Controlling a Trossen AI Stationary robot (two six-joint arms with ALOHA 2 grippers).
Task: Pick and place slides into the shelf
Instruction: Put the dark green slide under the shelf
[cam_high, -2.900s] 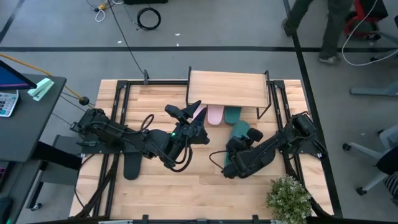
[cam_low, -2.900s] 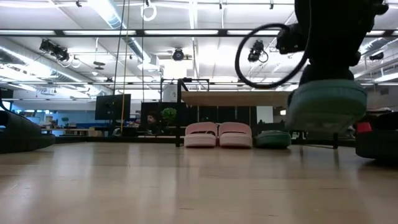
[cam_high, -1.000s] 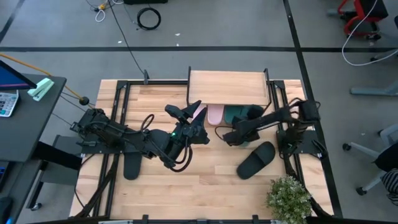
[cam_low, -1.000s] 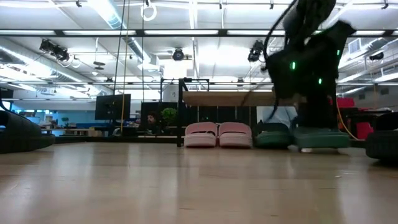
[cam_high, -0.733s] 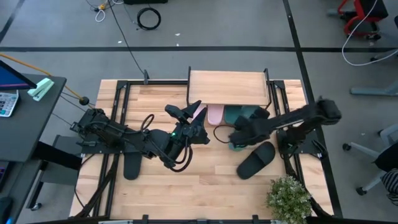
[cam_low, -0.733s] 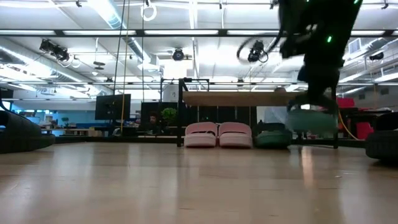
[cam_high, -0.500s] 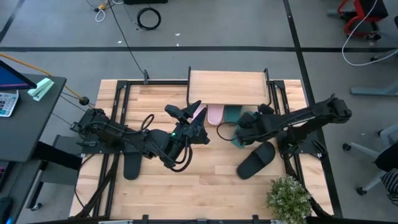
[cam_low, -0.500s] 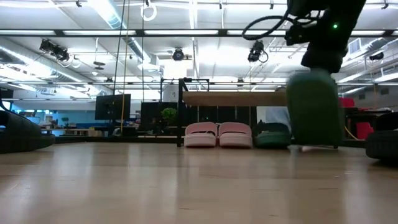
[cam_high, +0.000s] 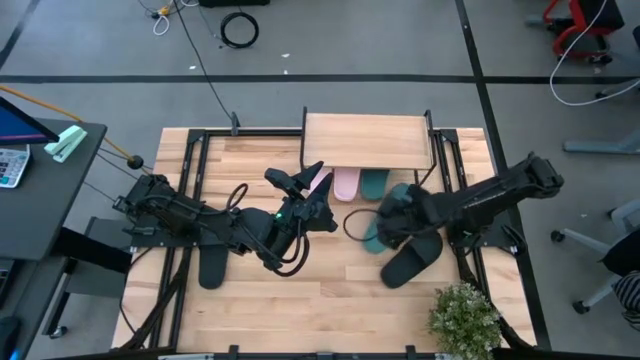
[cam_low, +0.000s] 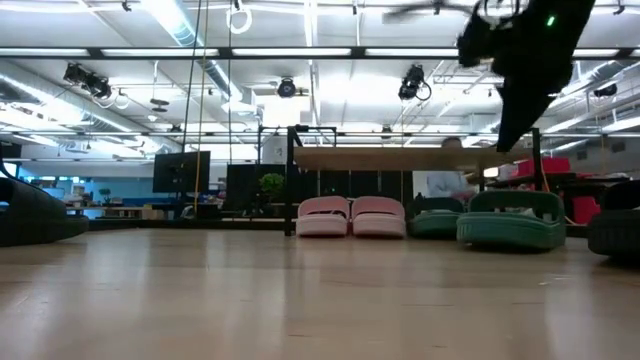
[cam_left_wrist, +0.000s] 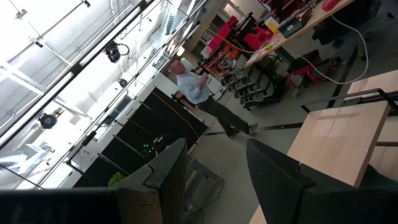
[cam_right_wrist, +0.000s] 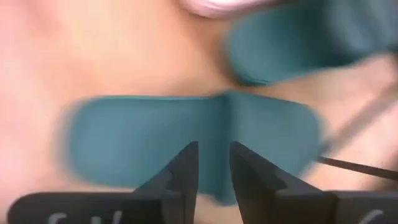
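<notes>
My right jaws (cam_high: 384, 226) hang over the right half of the desk (cam_high: 330, 310), in front of the shelf (cam_high: 365, 140), which stands at the middle of the back edge. The right wrist view shows these jaws with only a narrow gap between them and nothing in it. They grasp nothing.

Right under them a teal slide (cam_right_wrist: 186, 140) lies flat on the wood. In the low view this slide (cam_low: 510, 230) sits on the desk with its strap up and my arm is well above it, not touching. It is out in front of the shelf's right end, not beneath the plank.

Its partner, the other teal slide (cam_high: 373, 182), is tucked under the shelf. Two pink slides (cam_low: 351, 215) are on its left, side by side and touching, also under the plank.

One black slide (cam_high: 412, 258) lies just beside the loose teal one, toward the front right corner and near a small potted plant (cam_high: 463, 318). The second black slide (cam_high: 212, 267) rests by the left edge, partly under my left arm.

My left jaws (cam_high: 305, 178) wait raised near the shelf's left end, spread apart and empty. Past them, the left wrist view takes in the plank top and a person (cam_left_wrist: 189, 87) walking in the room behind.
</notes>
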